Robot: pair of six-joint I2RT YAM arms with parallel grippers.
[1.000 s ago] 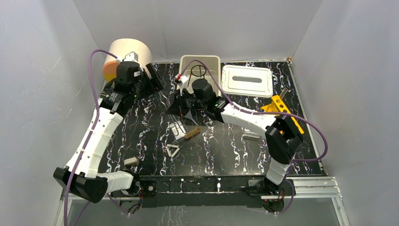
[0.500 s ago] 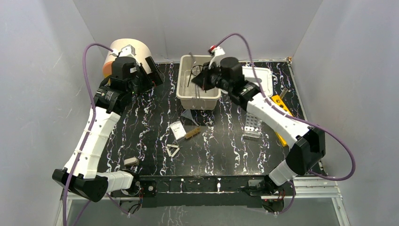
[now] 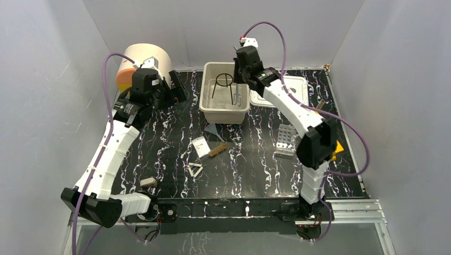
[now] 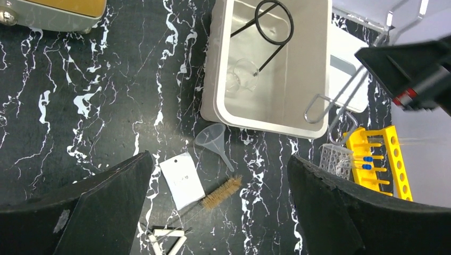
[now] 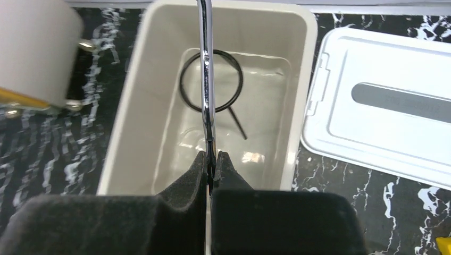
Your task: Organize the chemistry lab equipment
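Observation:
My right gripper (image 5: 211,156) is shut on chrome metal tongs (image 5: 206,64), which hang over the right part of the beige bin (image 3: 226,110); it shows in the top view (image 3: 242,79) too. A black ring stand (image 3: 223,81) and a clear beaker (image 4: 242,74) are in the bin. My left gripper (image 4: 218,175) is open and empty, high above the table at back left (image 3: 178,87). On the table lie a grey cone (image 4: 211,137), a white packet (image 4: 182,180), a brush (image 4: 220,192), a white triangle (image 3: 195,170), a grey holed rack (image 3: 284,141) and a yellow tube rack (image 4: 383,159).
The big beige-and-orange drum (image 3: 143,58) stands at back left, beside my left wrist. A white lid (image 3: 279,87) lies right of the bin. A small item (image 3: 148,181) sits near the front left edge. My right arm hides most of the yellow rack from above.
My right gripper has risen from the table's middle with the tongs and moved back to the bin's right side. The left arm has hardly moved.

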